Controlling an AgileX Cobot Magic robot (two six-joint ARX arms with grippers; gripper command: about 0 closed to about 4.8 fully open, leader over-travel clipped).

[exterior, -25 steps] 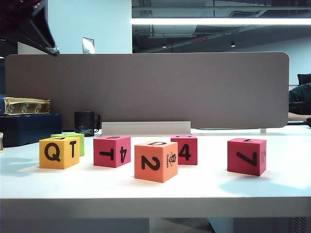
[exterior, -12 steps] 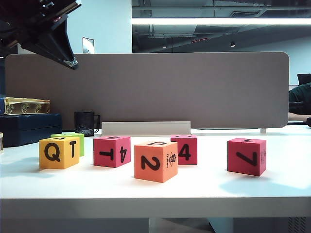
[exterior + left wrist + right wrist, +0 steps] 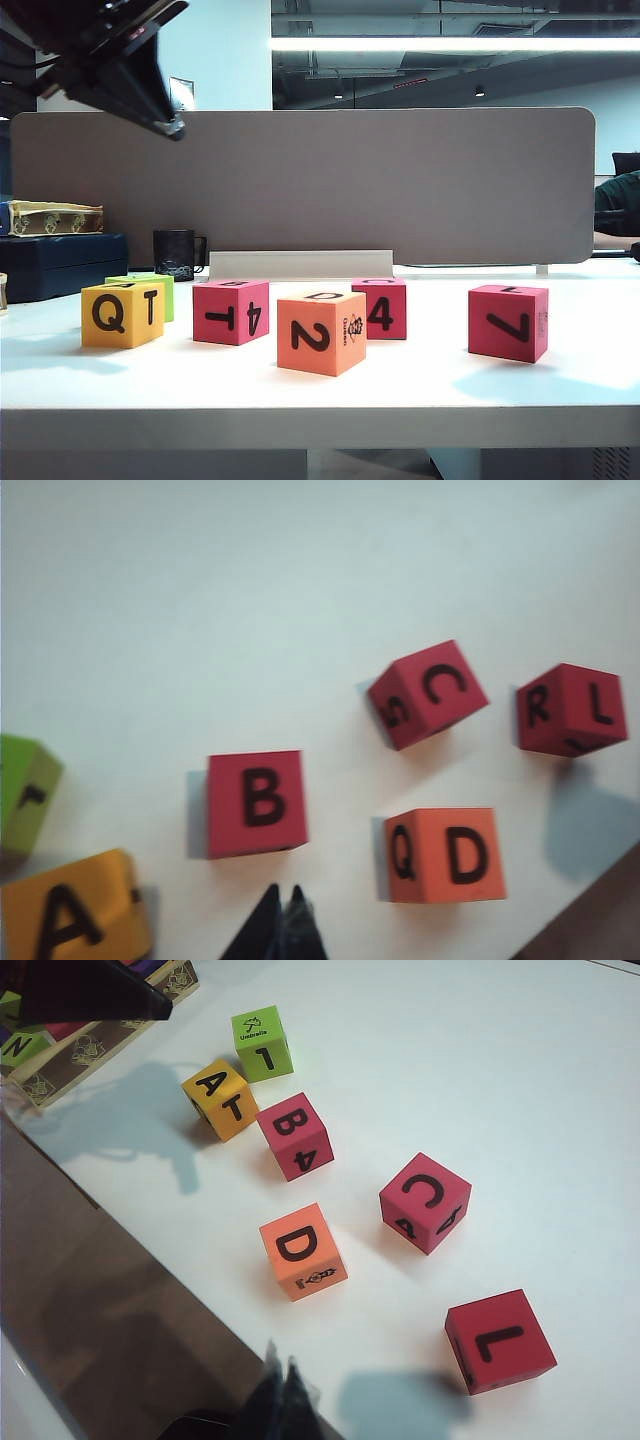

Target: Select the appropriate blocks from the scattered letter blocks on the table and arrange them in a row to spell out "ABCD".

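Left end effector (image 3: 172,128) has swung rightward, closed; right end effector (image 3: 280,1385) closed, mostly cropped.

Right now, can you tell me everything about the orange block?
The orange block is a foam-looking cube with black characters: D on top, 2 on the face toward the exterior camera, a Q on another side, plus a small printed logo. It sits flat on the white table, slightly turned, nearest the front edge, between two pink-red cubes. Nothing touches it; neither gripper is near it.
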